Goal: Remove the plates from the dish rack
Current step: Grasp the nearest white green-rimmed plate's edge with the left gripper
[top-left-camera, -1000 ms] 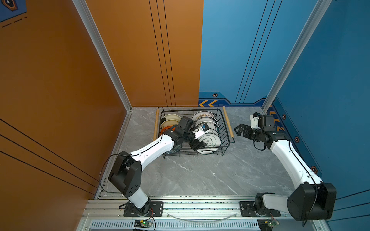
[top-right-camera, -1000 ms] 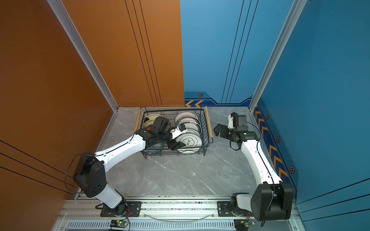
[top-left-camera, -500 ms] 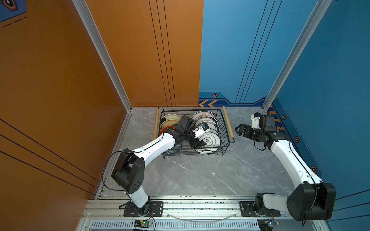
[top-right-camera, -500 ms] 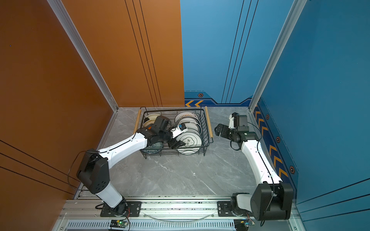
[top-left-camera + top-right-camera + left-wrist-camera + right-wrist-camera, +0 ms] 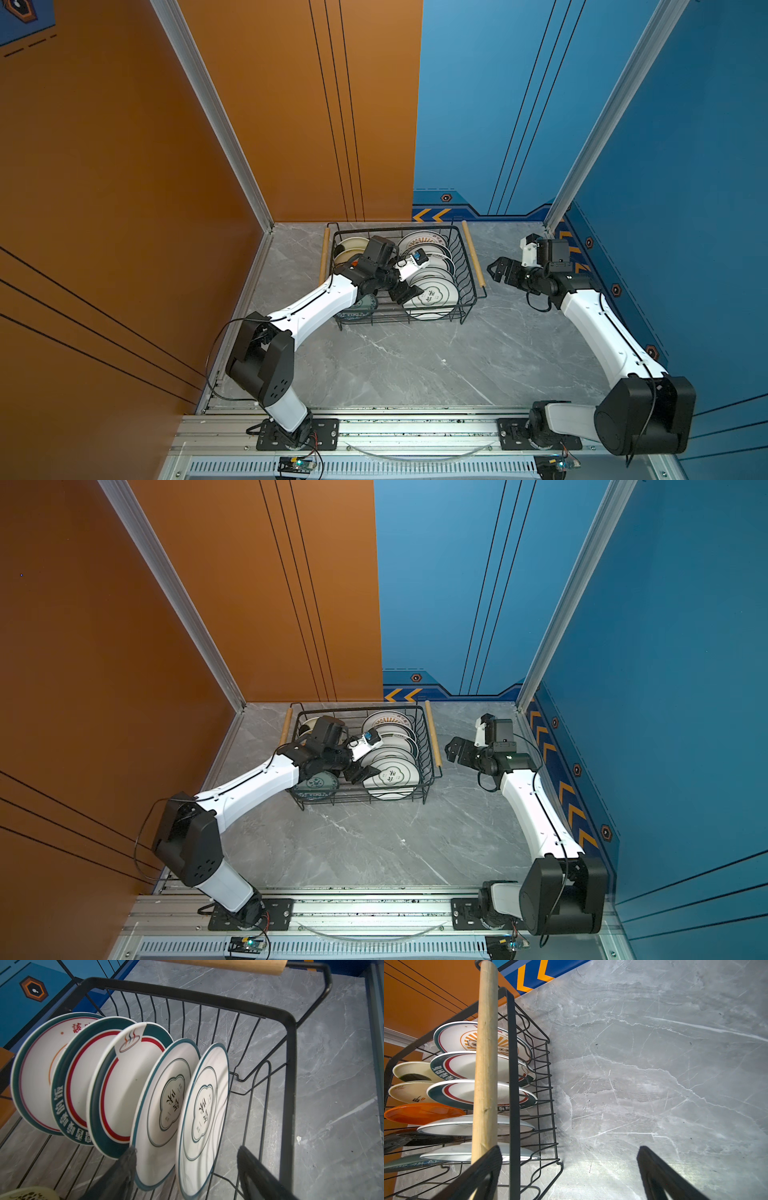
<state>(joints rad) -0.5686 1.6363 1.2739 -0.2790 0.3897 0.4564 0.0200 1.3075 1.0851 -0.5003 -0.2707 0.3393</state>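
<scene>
Rack position: the dish rack (image 5: 395, 229) is seen at the back of the grey marble table (image 5: 415, 365), close to the rear wall, in both top views. A light wooden handle (image 5: 473, 257) is fitted along each end.
Load: all plates in view are found inside the rack, stood on edge and leaning.
Right-hand row: five white plates (image 5: 124, 1084) with dark green or teal rims are lined up, some marked with red rings and Chinese characters. A sunburst plate (image 5: 452, 1036) is noted at the far end.
Left-hand row: two cream plates (image 5: 411, 1070), an orange plate (image 5: 421, 1112) and a black plate (image 5: 415, 1138) are made out. A dark teal plate (image 5: 365, 302) is seen at the near left corner.
Left arm: the left gripper (image 5: 187, 1148) is positioned inside the rack at the near end of the right-hand row.
Left jaws: parted fairly wide and clamped on nothing. The nearest plate (image 5: 203, 1115) and the second plate (image 5: 166, 1109), each with a lobed emblem, are straddled.
Left contact: one finger (image 5: 126, 1163) is set between the second and third plates; contact cannot be told.
Right arm: the right gripper (image 5: 498, 270) is held outside the rack, near the right handle's near end, over bare table.
Right jaws: spread fully wide, with nothing between them.
</scene>
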